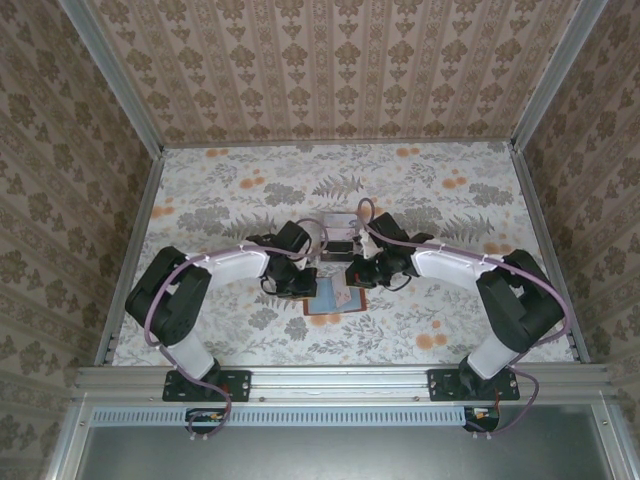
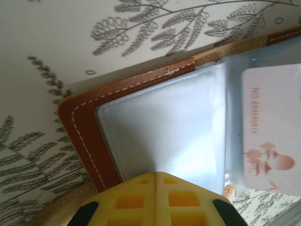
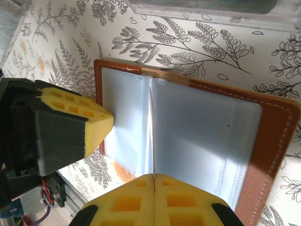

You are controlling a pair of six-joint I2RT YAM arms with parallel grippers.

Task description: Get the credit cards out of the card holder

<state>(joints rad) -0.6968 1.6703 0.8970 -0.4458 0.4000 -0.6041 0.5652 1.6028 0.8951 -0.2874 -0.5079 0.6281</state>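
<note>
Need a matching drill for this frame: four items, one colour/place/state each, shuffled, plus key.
Items
1. card holder
2. credit card
3. left gripper
4. clear tray

Descriptions
A. pale, with orange print
B. beyond the card holder in the top view
C. lying open, brown stitched rim
D. shut, tips at a pale inner panel

Pairs: 1-C, 2-A, 3-D, 4-B

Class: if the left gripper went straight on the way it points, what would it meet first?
The left gripper would first meet the card holder, its pale inner panel; the tips seem nearly touching it, depth unclear.
</note>
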